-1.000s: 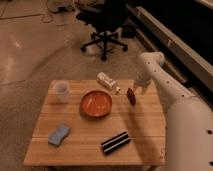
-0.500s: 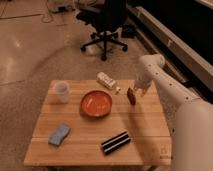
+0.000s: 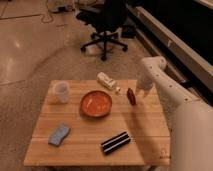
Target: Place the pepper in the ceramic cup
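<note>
The pepper (image 3: 131,96), slim and dark red-brown, rests on the right part of the wooden table (image 3: 145,130). My gripper (image 3: 136,93) reaches in from the right on a white arm and is part open near the pepper. The ceramic cup (image 3: 61,91), plain white and handleless, stands upright near the table's far left corner, well to the left of the gripper, with the orange-red bowl between them.
An orange-red bowl (image 3: 96,104) sits mid-table. A white bottle with a pale cap lies near the far edge. A blue sponge (image 3: 59,135) and a black bar (image 3: 115,142) lie near the front. An office chair (image 3: 105,22) stands beyond.
The arm has shifted slightly over the table's right side. Nothing else has moved.
</note>
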Robot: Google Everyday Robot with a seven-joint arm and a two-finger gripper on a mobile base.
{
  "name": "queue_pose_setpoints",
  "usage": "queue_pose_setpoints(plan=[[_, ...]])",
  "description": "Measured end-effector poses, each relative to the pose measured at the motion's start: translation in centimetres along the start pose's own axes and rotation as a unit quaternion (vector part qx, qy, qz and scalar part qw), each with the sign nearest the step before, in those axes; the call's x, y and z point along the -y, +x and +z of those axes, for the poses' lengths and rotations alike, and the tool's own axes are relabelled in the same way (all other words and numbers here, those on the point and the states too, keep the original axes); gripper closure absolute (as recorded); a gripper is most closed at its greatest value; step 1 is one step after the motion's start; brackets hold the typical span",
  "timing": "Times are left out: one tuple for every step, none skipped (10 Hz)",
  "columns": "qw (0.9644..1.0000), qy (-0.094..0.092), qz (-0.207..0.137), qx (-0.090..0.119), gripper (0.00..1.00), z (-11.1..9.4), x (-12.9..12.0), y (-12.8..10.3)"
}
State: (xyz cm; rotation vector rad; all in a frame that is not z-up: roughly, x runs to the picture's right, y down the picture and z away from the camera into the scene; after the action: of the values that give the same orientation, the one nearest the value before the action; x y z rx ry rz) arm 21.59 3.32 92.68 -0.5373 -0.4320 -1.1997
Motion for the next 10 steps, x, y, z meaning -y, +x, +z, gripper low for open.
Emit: queue_pose_setpoints(plan=[[0.9999,0.011,0.0,-0.001,0.57,1.0,-0.1,0.3],[0.9998,0.019,0.0,0.001,0.57,1.6,-0.3,0.5],[0.9999,0.014,0.001,0.002,0.57,1.7,-0.3,0.7],[1.0,0.001,0.002,0.004,0.57,1.8,0.4,0.4],[1.0,0.004,0.002,0.005,0.57,1.9,1.0,0.4],[1.0,0.005,0.0,0.003,0.57,2.3,1.2,0.4],[0.9999,0.012,-0.003,0.007,0.57,2.3,1.1,0.2],[0.9999,0.011,-0.003,0.007,0.57,2.2,0.1,0.1],[1.0,0.008,-0.003,0.005,0.57,1.8,-0.4,0.1],[0.9999,0.009,-0.004,0.003,0.57,1.2,-0.1,0.2]])
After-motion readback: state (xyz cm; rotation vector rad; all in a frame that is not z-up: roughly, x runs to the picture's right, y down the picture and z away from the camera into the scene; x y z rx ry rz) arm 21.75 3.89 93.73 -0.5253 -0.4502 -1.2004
